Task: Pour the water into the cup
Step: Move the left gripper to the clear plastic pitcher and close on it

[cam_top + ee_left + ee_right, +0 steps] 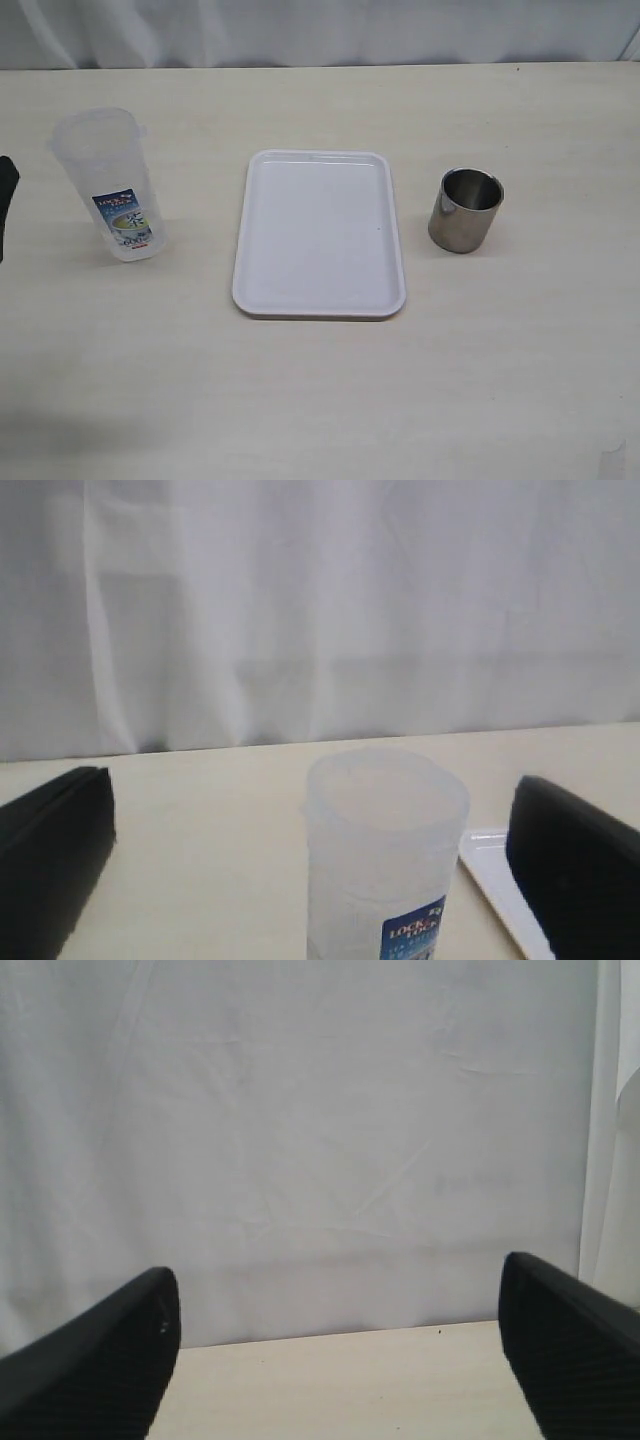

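Note:
The shiny steel cup [466, 209] stands upright on the table, right of a white tray [320, 234]. A taller translucent plastic container with a blue label [109, 185] stands left of the tray; any water in it cannot be made out. In the left wrist view that container [385, 850] stands ahead of and between the wide-open fingers of my left gripper [312, 865], not touched. A dark bit of the left gripper [6, 205] shows at the exterior view's left edge. My right gripper [340, 1350] is open and empty, facing bare table and the curtain; the exterior view does not show it.
A white curtain [320, 30] hangs along the table's far edge. The tray's corner [490, 875] lies beside the container in the left wrist view. The pale wooden tabletop [320, 400] stretches toward the front.

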Robot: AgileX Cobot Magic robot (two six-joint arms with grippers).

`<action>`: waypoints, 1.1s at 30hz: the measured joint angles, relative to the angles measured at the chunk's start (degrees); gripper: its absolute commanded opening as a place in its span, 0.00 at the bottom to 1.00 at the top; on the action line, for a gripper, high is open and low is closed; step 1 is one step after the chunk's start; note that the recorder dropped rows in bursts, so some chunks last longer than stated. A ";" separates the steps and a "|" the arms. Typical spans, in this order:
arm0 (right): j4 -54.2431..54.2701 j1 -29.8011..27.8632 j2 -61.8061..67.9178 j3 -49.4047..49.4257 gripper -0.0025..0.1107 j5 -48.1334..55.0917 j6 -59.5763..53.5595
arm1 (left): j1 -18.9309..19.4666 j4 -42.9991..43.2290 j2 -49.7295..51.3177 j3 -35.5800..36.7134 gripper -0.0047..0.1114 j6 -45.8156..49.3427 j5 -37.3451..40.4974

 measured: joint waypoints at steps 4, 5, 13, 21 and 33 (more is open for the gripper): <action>0.00 0.00 0.00 0.00 0.74 0.00 0.00 | 0.00 0.35 5.31 0.00 0.90 2.04 -4.30; 0.00 0.00 0.00 0.00 0.74 0.00 0.00 | 0.00 1.04 6.75 0.00 0.90 2.21 -5.50; 0.00 0.00 0.00 0.00 0.74 0.00 0.00 | 0.00 2.45 16.93 0.00 0.90 2.62 -12.41; 0.00 0.00 0.00 0.00 0.74 0.00 0.00 | 0.00 4.47 26.50 -1.62 0.90 2.62 -13.68; 0.00 0.00 0.00 0.00 0.74 0.00 0.00 | 0.00 11.45 39.27 -7.31 0.90 3.24 -15.35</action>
